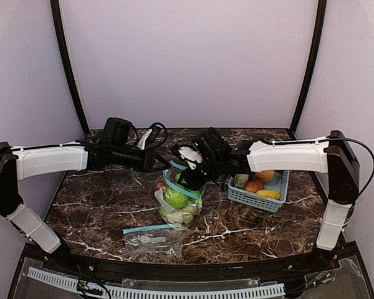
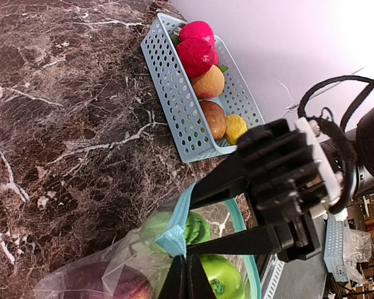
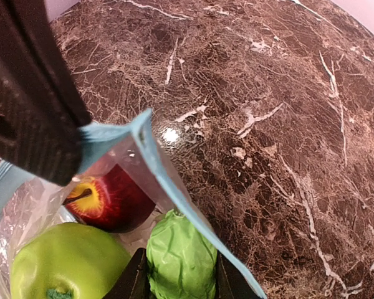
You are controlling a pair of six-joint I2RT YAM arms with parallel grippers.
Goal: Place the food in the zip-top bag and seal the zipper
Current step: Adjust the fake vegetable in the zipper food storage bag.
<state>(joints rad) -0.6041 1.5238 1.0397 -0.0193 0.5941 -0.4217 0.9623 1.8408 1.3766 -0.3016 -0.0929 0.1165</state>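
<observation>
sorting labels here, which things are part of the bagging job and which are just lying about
Job: open bag, green apple, red apple, cabbage, remaining fruit.
Lying about: blue basket, flat spare bag.

We've got both arms meeting over the zip-top bag (image 1: 186, 215) mid-table: left gripper (image 1: 165, 164) at its blue rim, right gripper (image 1: 187, 179) down in its mouth. Green and red food (image 1: 174, 199) shows inside. The blue basket (image 1: 255, 199) beside it holds an orange piece (image 1: 265, 175) and a yellow piece (image 1: 268, 194).
</observation>
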